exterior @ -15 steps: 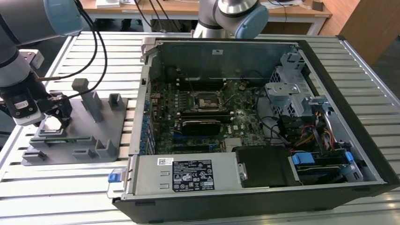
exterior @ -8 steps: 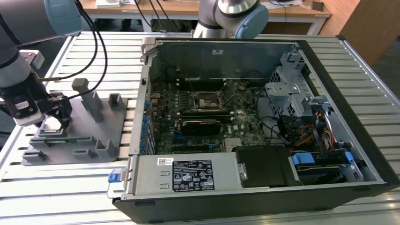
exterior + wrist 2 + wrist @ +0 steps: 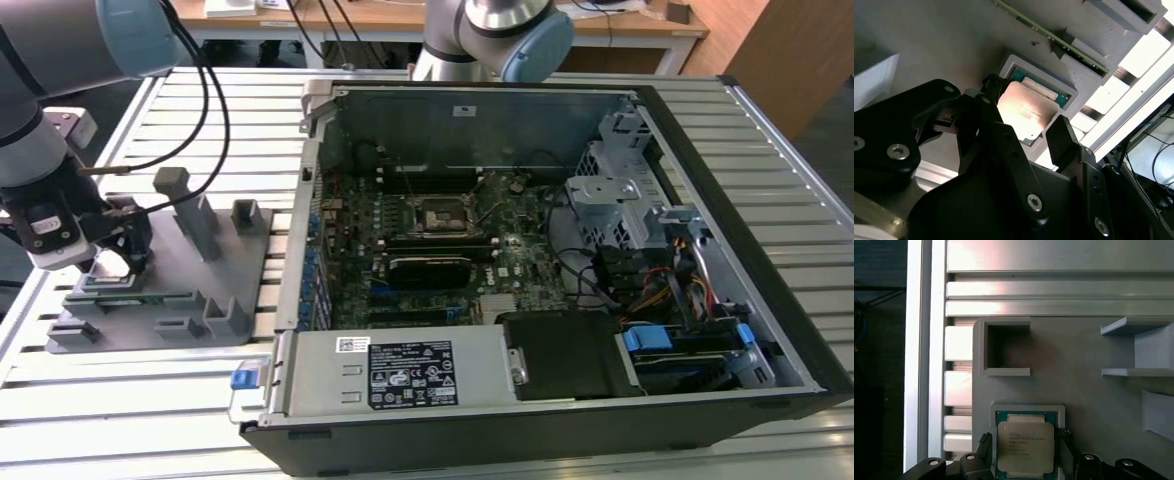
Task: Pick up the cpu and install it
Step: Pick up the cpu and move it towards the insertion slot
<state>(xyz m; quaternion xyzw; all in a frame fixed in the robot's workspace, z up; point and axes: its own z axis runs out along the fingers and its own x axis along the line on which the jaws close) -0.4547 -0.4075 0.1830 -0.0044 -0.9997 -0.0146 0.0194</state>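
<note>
The cpu (image 3: 1025,447) lies flat in a shallow pocket of the grey fixture (image 3: 200,262), at the exterior view's left. The gripper (image 3: 114,252) hangs right over it, jaws apart, with one of its fingers (image 3: 986,442) on each side; whether they touch the chip's edges is hard to tell. The fixture rests on a slatted metal table (image 3: 160,400). Beside it, toward the exterior view's right, stands an open computer case (image 3: 747,200), its motherboard socket (image 3: 437,215) unobstructed.

Raised rim of fixture pocket (image 3: 1026,408) hems cpu (image 3: 1025,447), close by fingers (image 3: 985,449) both sides; fixture posts (image 3: 174,188) nearby.
</note>
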